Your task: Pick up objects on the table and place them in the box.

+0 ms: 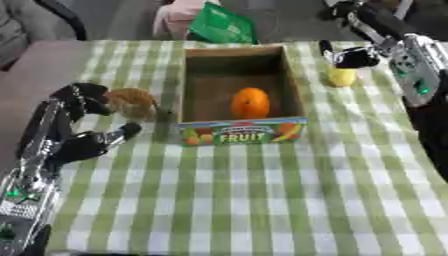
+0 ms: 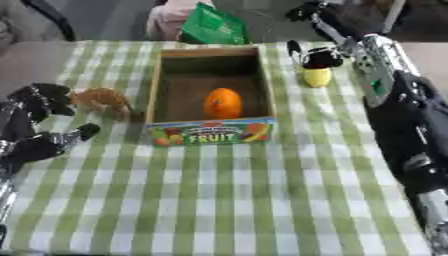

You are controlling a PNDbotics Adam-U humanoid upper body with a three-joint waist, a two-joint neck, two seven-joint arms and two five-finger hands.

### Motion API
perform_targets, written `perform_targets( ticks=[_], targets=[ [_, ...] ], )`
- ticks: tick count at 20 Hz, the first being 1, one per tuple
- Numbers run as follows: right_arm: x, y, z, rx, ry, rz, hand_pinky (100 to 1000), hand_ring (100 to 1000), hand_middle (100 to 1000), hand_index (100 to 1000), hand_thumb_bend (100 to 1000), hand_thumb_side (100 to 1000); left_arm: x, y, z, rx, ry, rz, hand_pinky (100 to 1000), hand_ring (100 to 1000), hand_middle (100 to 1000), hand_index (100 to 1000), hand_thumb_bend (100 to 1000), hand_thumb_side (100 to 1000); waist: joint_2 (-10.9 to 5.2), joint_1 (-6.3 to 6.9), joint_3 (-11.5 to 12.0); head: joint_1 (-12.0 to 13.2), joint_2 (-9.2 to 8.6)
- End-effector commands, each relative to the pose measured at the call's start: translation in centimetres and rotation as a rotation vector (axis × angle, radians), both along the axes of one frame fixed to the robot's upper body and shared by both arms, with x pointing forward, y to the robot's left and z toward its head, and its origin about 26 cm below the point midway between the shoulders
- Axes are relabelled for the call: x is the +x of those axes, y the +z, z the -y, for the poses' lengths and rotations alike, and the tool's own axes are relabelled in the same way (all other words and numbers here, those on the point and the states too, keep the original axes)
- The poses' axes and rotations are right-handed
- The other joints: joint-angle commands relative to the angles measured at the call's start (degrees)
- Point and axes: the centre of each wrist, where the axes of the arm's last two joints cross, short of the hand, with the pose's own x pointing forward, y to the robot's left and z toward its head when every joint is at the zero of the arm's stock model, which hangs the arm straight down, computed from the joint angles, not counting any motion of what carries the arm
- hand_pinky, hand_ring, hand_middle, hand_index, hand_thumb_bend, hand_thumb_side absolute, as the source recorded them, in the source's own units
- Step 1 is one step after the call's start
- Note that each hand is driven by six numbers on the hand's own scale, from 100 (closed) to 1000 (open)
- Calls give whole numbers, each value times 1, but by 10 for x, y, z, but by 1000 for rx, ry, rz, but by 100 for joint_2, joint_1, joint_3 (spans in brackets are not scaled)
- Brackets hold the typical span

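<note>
- Looking down at a table (image 1: pixel 262 200) with a green-and-white checked cloth; a cardboard box (image 1: pixel 197 87) sits in the upper middle of the frame, and its front panel reads "FRUIT" with little fruit pictures
- inside the box, toward the front, there's an orange (image 1: pixel 250 102) lying on the bottom; nothing else shows in there
- right hand (image 2: pixel 319 57) comes in from the upper right of the frame; it sits directly over a yellow fruit (image 2: pixel 316 77) — lemon-ish in shape — that is on the cloth just right of the box's far right corner; the dark fingers cover the top of the fruit from view, and they're open, not closed round it, but I honestly cannot tell whether they're touching it or not
- left hand (image 1: pixel 83 120) is at the left middle of the frame, black with a silver forearm running down to the lower left corner; its fingers are open near the left end of a brownish-orange fuzzy object (image 2: pixel 103 98) — can't make out what it is; the thumb pokes out lower down, toward the box, apart from the object
- that fuzzy thing is just left of the box's left wall, near it but outside
- something green (image 1: pixel 220 24) and something pink (image 1: pixel 179 17) sit beyond the table's far edge, upper middle
</note>
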Motion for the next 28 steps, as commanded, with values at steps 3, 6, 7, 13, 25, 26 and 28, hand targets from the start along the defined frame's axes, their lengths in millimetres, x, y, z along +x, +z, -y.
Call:
perform_targets(
  ticks=[3, 6, 7, 13, 25, 26, 28],
  targets=[
    [0, 5, 27, 56, -135, 18, 703, 830, 763, 896, 100, 219, 1, 10, -2, 9, -4, 32, 677, 524, 527, 674, 803, 143, -74, 6, 26, 20, -55],
    [0, -2, 36, 87, -197, 13, 703, 833, 764, 896, 100, 219, 1, 10, -1, 9, -4, 32, 677, 524, 527, 674, 802, 143, -68, 5, 33, 23, -56],
    [0, -4, 38, 96, -215, 8, 705, 837, 764, 897, 100, 218, 1, 10, -1, 9, -5, 32, 677, 524, 527, 674, 802, 143, -65, 5, 35, 22, -58],
    [-1, -16, 50, 126, -292, -31, 707, 843, 762, 899, 100, 220, 2, 12, 0, 10, -13, 38, 677, 524, 527, 674, 802, 144, -33, 17, 74, 0, -87],
    [-3, -30, 67, 175, -391, -82, 715, 853, 760, 901, 100, 222, 5, 21, 8, 14, -57, 65, 677, 525, 527, 674, 803, 144, 117, 72, 359, -139, -199],
    [-3, -31, 68, 177, -396, -86, 715, 854, 760, 901, 100, 222, 5, 22, 9, 13, -60, 67, 677, 524, 527, 674, 803, 144, 130, 76, 379, -150, -205],
    [-4, -33, 70, 182, -409, -96, 715, 855, 760, 901, 100, 223, 6, 23, 10, 12, -66, 70, 677, 525, 527, 675, 803, 144, 153, 85, 407, -170, -207]
  ],
)
